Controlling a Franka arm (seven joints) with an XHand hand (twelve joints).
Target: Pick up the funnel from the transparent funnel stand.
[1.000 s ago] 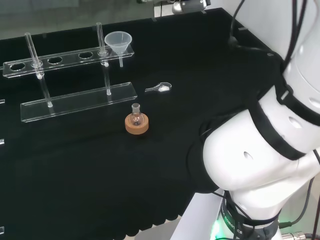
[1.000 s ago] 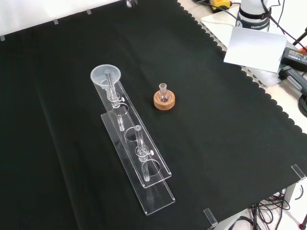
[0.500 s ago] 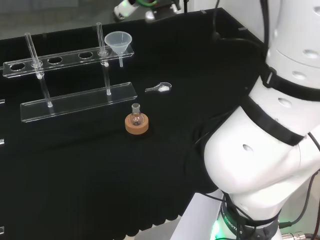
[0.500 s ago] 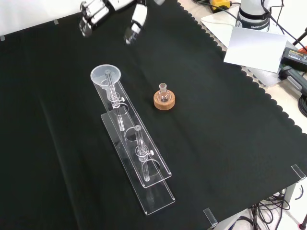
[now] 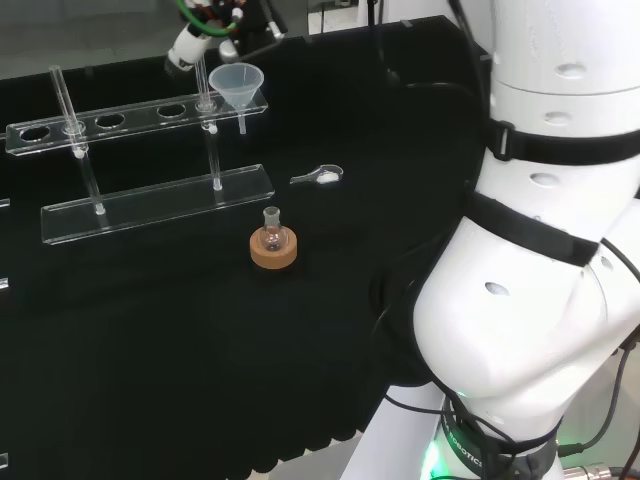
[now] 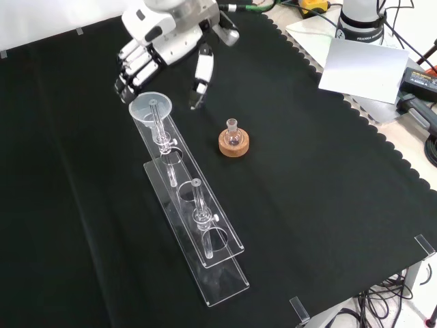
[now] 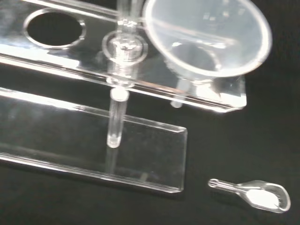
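Your black-and-white robot hand (image 6: 167, 41) hovers open and empty, apparently just above the clear plastic funnel (image 6: 151, 108) seated in the transparent funnel stand (image 6: 198, 225); next, close round its rim.

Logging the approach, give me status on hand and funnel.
Hand open above the stand's end. Funnel seated in funnel stand, untouched. Nothing in the way.

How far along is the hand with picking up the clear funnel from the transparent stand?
Done: the black and white hand is above the clear plastic funnel. In hand: nothing, its fingers are spread open and apart from the rim. Left: close round the funnel and lift it out of the transparent funnel stand, where it sits in the end hole.
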